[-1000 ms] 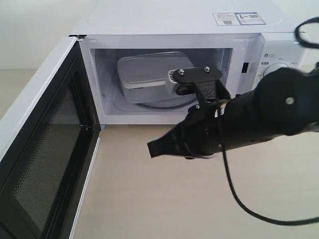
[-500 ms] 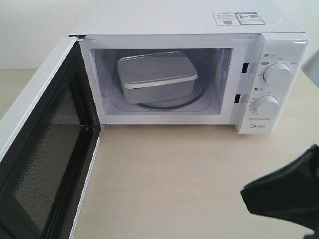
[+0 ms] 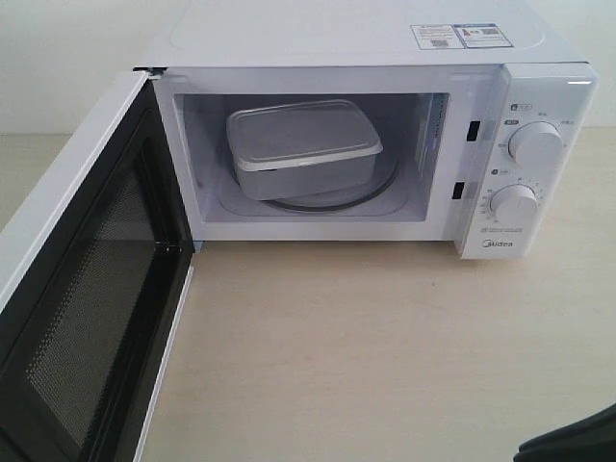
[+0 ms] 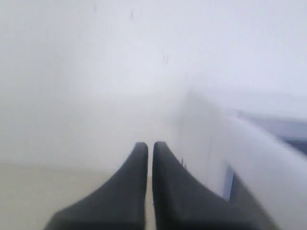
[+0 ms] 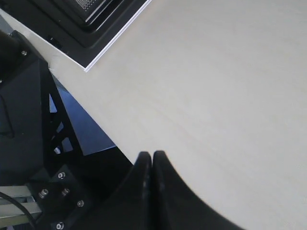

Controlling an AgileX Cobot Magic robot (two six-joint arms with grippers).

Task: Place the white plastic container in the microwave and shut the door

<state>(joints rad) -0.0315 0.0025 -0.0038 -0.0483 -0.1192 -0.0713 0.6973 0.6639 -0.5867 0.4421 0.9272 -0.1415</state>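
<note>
Closing the door [image 3: 87, 289] comes next: white plastic container [image 3: 298, 144] sits inside microwave [image 3: 366, 38]; left hand [image 4: 149, 148] and right hand [image 5: 152, 158] closed, empty

midea brand mark on the microwave [image 3: 318, 38] front panel under the dials [image 3: 513, 202], top stickers [image 3: 460, 36] too small to read

Looks like a robot test bench: a microwave [image 3: 337, 79] on a pale tabletop [image 3: 385, 346] against a blank wall [image 3: 58, 58].

We saw our right tool [image 5: 151, 159] with its jaws pressed together, holding nothing, above the pale bench [image 5: 220, 81]. The door [image 5: 91, 19] showed one dark, white-edged corner, near a black frame [image 5: 36, 100] past the bench edge.
</note>
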